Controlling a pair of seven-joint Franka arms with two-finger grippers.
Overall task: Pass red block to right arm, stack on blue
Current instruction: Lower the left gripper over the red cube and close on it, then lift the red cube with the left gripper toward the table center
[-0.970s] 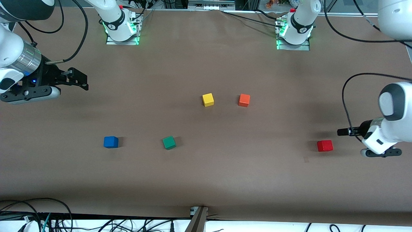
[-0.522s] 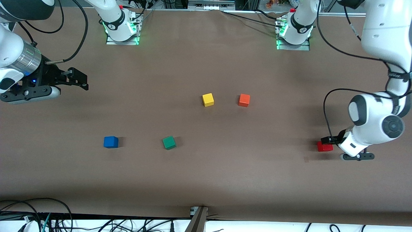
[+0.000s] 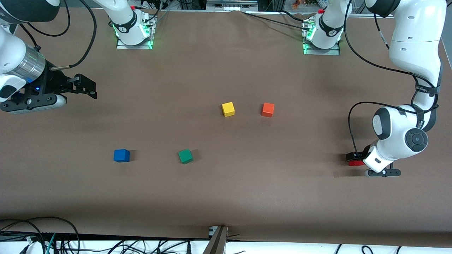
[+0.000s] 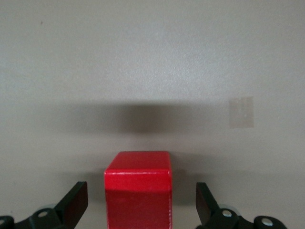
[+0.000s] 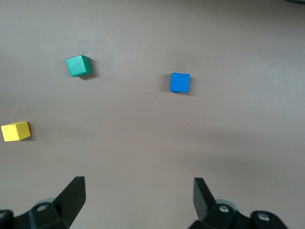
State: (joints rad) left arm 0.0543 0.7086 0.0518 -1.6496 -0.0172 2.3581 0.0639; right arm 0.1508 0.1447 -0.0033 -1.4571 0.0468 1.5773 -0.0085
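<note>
Left gripper (image 4: 138,210), fingers apart, is straddling the red block (image 4: 138,191) for pickup; right gripper (image 5: 138,202), fingers apart, is waiting above the table (image 3: 226,190).

The left hand (image 3: 354,157) has come in over the red block (image 3: 355,163), fingers spread either side.

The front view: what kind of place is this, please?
Probably a robotics lab bench: two white arms bolted to a brown-covered table, small test cubes such as the red block and the blue cube, and loose cables along the table's edge.
</note>
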